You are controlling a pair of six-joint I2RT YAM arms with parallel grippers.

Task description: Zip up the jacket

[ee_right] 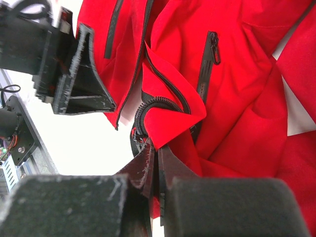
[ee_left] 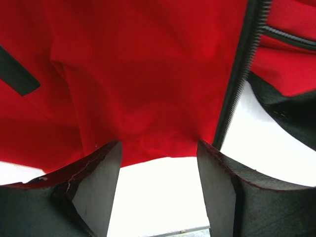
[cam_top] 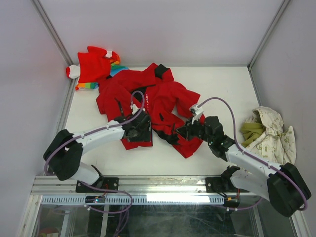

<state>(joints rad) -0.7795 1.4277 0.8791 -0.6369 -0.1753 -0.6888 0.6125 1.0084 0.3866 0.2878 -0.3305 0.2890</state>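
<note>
Zipping not yet begun; jacket (cam_top: 168, 98) is laid open.
It is pinched by right fingers (ee_right: 140, 170); left fingers (ee_left: 96, 190) are held apart beside the zipper (ee_left: 236, 89).

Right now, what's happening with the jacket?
The red jacket lies open and crumpled on the table, its zipper undone. The right tool is shut, pinching the jacket's edge beside a curled stretch of zipper. The left tool is open at the other panel's hem, gripping nothing yet.

The worktop (cam_top: 222, 89) is being viewed steeply from above and behind; the front edge of the jacket (cam_top: 168, 98) is being framed closely by both wrist cameras.
</note>
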